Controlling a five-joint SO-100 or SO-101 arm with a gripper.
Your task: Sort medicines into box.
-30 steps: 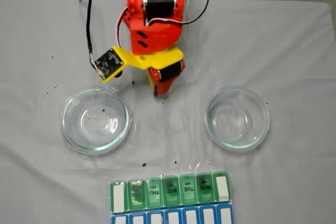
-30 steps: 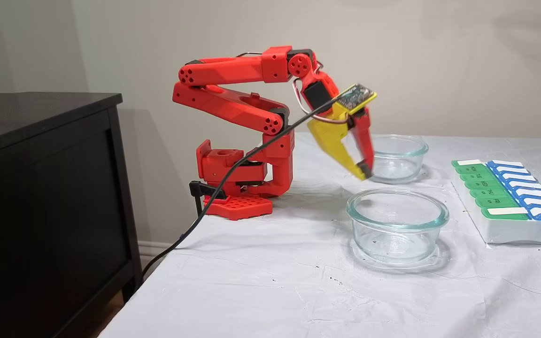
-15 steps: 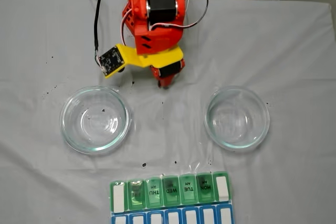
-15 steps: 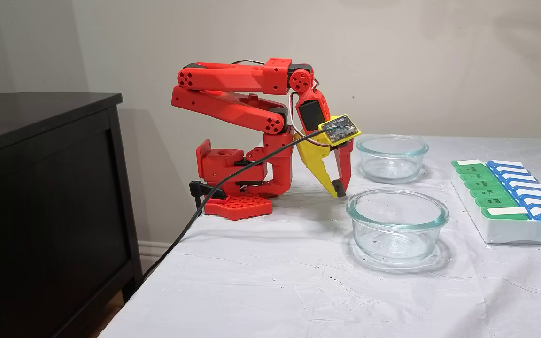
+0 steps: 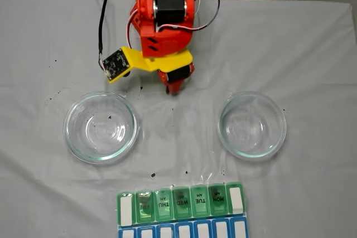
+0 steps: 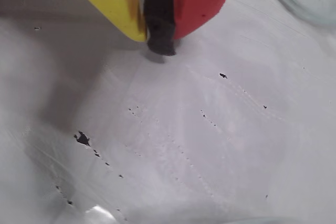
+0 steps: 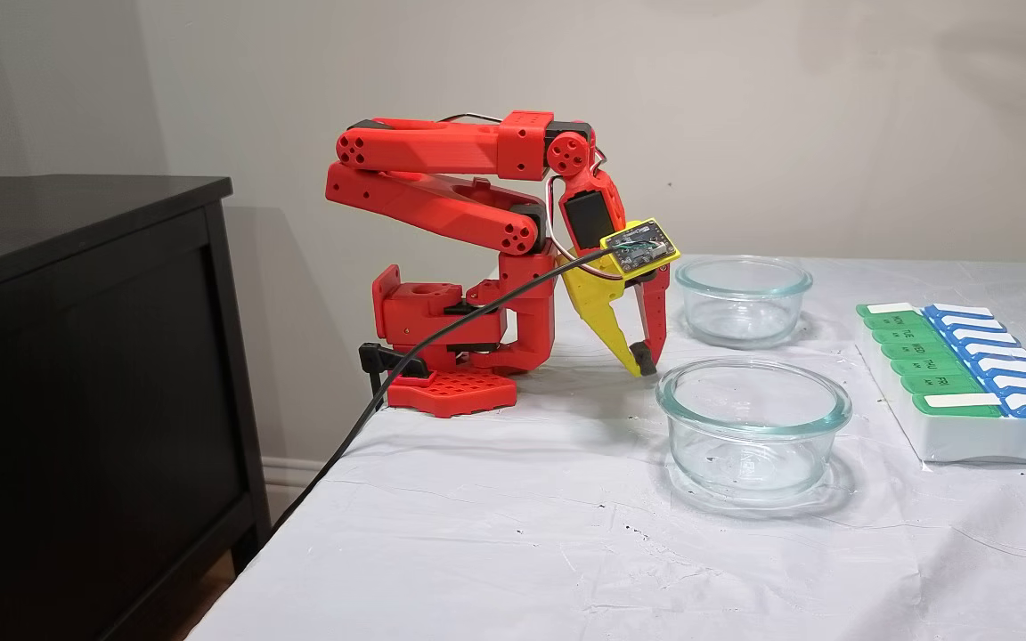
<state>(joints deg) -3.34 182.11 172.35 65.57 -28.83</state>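
Looking down in a fixed view, the gripper (image 5: 173,90) points at the white table cover (image 5: 312,54) between two glass bowls (image 5: 101,127) (image 5: 252,125), apart from both rims. The box (image 5: 182,211) lies at the bottom edge, its long axis running left to right, green lids above the blue row; open cover separates it from the bowls.

In the wrist view, the yellow and red fingers meet on a black pad (image 6: 160,29), closed with nothing between them, the tip at or just above the speckled cover.

In a fixed view from the side, the folded arm (image 7: 442,178) tilts the gripper (image 7: 642,363) downward beside the near bowl (image 7: 753,427). The box (image 7: 967,392) sits well right, its rows receding from the camera.
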